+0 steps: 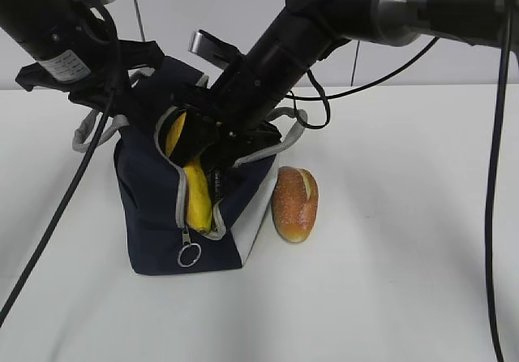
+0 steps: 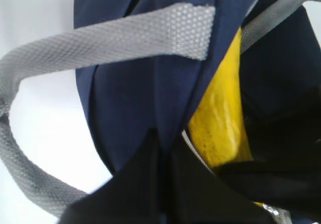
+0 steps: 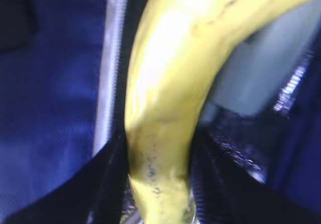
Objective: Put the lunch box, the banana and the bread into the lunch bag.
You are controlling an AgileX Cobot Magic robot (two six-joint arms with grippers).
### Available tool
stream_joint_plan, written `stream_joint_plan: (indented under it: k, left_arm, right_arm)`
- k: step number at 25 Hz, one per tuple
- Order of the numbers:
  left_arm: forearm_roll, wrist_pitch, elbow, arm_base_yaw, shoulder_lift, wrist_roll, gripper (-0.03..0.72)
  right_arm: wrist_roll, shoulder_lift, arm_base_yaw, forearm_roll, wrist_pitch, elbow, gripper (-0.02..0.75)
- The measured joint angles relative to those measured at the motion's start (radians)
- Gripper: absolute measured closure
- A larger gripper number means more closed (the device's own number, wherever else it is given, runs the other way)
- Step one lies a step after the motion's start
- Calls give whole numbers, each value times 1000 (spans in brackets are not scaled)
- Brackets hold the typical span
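So the lunch bag [image 1: 154,216] is standing unzipped on the table [image 1: 405,281], banana [image 1: 197,193] poking down into its opening. The right gripper [image 1: 212,157] is clamped on the banana; the left gripper [image 1: 122,94] is pinched on the bag's fabric. Bread [image 1: 294,204] sits just beside the bag. Can't spot the lunch box.

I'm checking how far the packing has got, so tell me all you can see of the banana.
The banana is yellow, smooth-skinned and curved, with small dark specks. It stands nearly upright in the open zip mouth of the navy lunch bag, partly inside and showing through the gap. The right gripper is closed around it, one finger on each side. Its tips are hidden.
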Motion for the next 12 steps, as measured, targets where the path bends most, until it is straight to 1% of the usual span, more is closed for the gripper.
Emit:
stream_joint_plan:
  k: [7, 12]
  left_arm:
    - [-6, 0, 0, 0, 0, 5, 688]
    - [-7, -1, 0, 0, 0, 5, 688]
  right_arm:
    - [-54, 17, 0, 83, -7, 0, 445]
    - [-71, 23, 0, 95, -31, 0, 445]
